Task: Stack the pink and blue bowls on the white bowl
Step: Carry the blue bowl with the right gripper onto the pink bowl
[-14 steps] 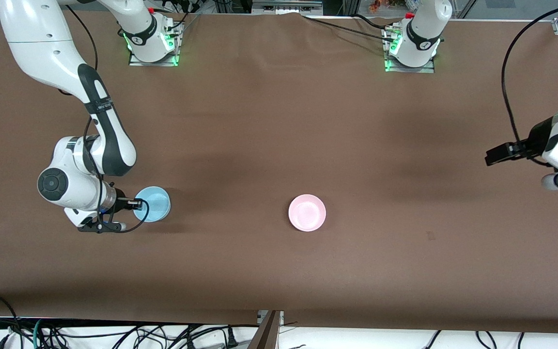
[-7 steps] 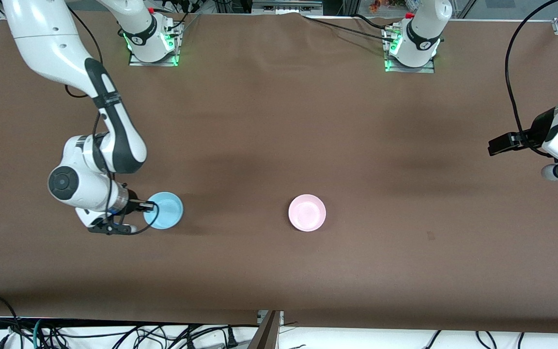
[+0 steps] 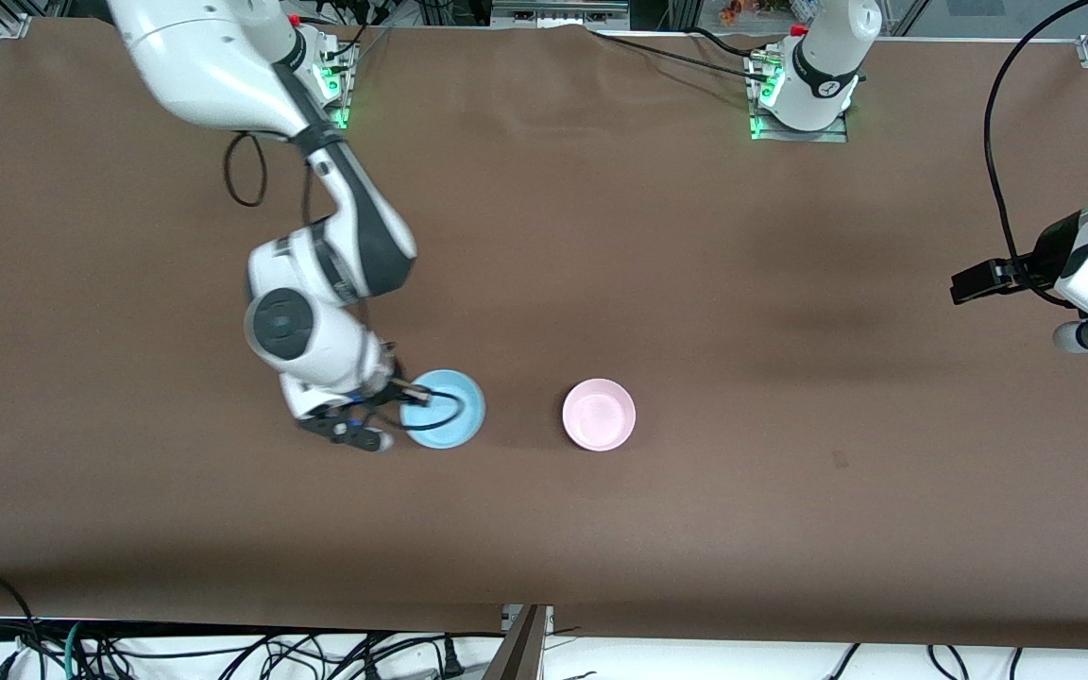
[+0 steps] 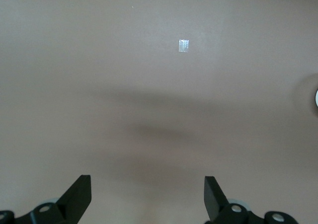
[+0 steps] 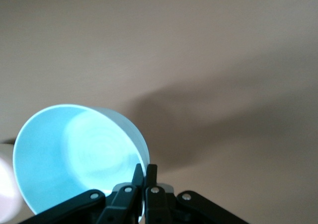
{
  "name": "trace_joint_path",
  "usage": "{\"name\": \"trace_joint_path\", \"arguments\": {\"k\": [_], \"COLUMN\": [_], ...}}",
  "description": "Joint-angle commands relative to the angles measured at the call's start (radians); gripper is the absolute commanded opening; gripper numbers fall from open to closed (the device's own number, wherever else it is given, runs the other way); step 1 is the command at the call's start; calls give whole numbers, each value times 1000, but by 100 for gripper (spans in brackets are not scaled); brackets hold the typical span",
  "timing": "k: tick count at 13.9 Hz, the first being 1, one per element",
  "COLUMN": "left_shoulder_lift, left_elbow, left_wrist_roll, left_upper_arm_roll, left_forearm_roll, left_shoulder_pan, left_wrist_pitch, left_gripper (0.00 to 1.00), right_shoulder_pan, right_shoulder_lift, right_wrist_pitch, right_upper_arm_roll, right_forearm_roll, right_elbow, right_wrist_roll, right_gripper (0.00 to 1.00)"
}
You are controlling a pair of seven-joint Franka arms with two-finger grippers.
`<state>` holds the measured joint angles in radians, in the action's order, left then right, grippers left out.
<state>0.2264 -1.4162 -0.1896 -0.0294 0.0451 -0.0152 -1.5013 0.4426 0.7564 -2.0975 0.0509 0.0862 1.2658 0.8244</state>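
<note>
My right gripper (image 3: pixel 416 397) is shut on the rim of the light blue bowl (image 3: pixel 452 408) and holds it over the table, beside the pink bowl (image 3: pixel 599 415), toward the right arm's end. In the right wrist view the fingers (image 5: pixel 144 170) pinch the blue bowl's wall (image 5: pixel 74 154), and a pale blur at the picture's edge (image 5: pixel 5 184) is the pink bowl. The pink bowl sits upright on the table. No white bowl shows on its own. My left gripper (image 3: pixel 964 283) is open and empty and waits at the left arm's end of the table (image 4: pixel 146 184).
The brown table cover (image 3: pixel 695 283) is bare round the pink bowl. A small pale tape mark (image 4: pixel 183 45) lies on the cover in the left wrist view. Cables lie along the table's front edge (image 3: pixel 317 652).
My right arm has carried the blue bowl from the right arm's end of the table to close beside the pink bowl. The left gripper has barely moved.
</note>
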Motion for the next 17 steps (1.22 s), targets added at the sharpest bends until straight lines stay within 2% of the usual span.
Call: {"name": "trace_joint_path", "arguments": {"k": [1,3,7,9,12,17], "left_shoulder_lift": [5,7,8,8,8,8], "left_elbow": [11,11,14,14,14,14], "left_wrist_roll": [22,22,22,22,22,22], "left_upper_arm_roll": [0,0,0,0,0,0], "left_forearm_roll": [-4,-5,-5,-5,-5,-5], "left_shoulder_pan": [-5,-6,-5,-5,-5,-6], "left_wrist_pitch": [4,4,4,4,4,4], "left_gripper": [100,100,100,100,100,100], "right_shoulder_pan": [92,145,189,208,228,252], "right_shoulder_lift": [160,223,283,303,317,310], "right_wrist_pitch": [33,-27,-252,-308,-332,-273], "right_upper_arm_roll": [-16,-20,-11,-14,-16,-19], "right_forearm_roll": [-3,-3,-2,-2,-2,-2], "right_elbow": [-244,-311,-318,-321,-327,-326], "right_wrist_roll": [221,335,474,499,512,552], "right_gripper": [0,0,0,0,0,0]}}
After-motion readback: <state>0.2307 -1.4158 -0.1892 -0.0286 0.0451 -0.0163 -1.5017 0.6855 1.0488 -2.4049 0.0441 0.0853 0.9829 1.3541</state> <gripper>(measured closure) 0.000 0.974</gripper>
